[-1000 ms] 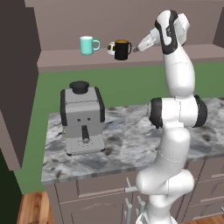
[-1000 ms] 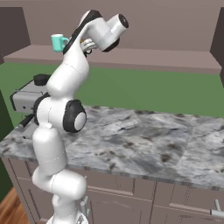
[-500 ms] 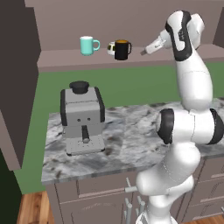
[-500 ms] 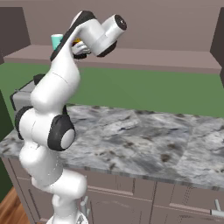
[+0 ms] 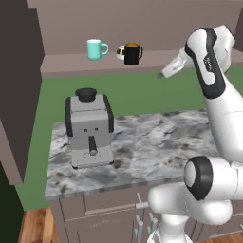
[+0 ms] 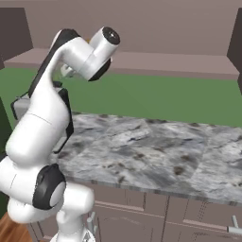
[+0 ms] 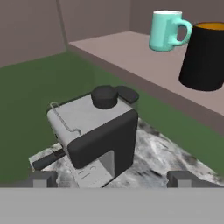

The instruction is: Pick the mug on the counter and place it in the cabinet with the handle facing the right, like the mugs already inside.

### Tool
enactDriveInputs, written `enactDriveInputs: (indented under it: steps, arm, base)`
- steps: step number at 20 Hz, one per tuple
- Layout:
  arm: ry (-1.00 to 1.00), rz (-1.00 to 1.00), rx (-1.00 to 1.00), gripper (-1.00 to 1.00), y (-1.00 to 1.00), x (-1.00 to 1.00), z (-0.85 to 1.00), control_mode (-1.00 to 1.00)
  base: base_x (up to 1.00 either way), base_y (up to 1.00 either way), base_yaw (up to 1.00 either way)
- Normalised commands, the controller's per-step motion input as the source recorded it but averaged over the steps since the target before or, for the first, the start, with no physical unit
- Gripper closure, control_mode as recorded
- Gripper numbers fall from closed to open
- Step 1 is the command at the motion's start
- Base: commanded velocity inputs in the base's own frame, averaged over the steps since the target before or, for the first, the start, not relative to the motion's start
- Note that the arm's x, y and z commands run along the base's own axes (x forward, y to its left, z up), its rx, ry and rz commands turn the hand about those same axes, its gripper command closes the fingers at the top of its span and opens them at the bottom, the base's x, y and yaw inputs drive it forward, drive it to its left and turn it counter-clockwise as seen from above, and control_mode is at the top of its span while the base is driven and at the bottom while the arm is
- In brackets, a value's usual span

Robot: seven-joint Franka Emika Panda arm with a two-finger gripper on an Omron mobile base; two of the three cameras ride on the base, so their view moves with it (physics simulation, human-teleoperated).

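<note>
While left base view looks over bench point(image 5: 156, 142), we see black mug point(image 5: 132, 53) upright on cabinet point(image 5: 71, 62) shelf, handle point(image 5: 140, 51) pointing right, white mug point(image 5: 120, 51) touching behind it, teal mug point(image 5: 95, 49) near on left. Hand point(image 5: 165, 73) hangs right of shelf, apart from mug. Coffee machine point(image 5: 89, 127) on bench.

Right base view: arm over bench point(image 6: 151, 151).

Hand view: fingers point(image 7: 180, 178) spread wide, holding nothing; black mug point(image 7: 204, 57) beside teal mug point(image 7: 166, 30), coffee machine point(image 7: 96, 131) below.

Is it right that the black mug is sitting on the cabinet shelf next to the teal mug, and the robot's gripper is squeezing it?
Not quite. The black mug does sit on the cabinet shelf by the teal mug, but the gripper is open and off to its right, apart from it, as the left base view shows.
</note>
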Motion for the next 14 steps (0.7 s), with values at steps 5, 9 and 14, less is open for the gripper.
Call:
enactDriveInputs:
  steps: [5,9,14]
  arm:
    - [0.10,-0.06,-0.30,-1.00,0.36,-0.93,-0.83,-1.00]
    - [0.18,-0.12,-0.20,-1.00,0.04,-0.53,-0.96,-1.00]
    - [0.09,-0.10,-0.06,-1.00,0.00,-0.07,-1.00,-1.00]
  base:
    - [0.00,0.00,0.00]
    - [0.00,0.00,0.00]
    - [0.00,0.00,0.00]
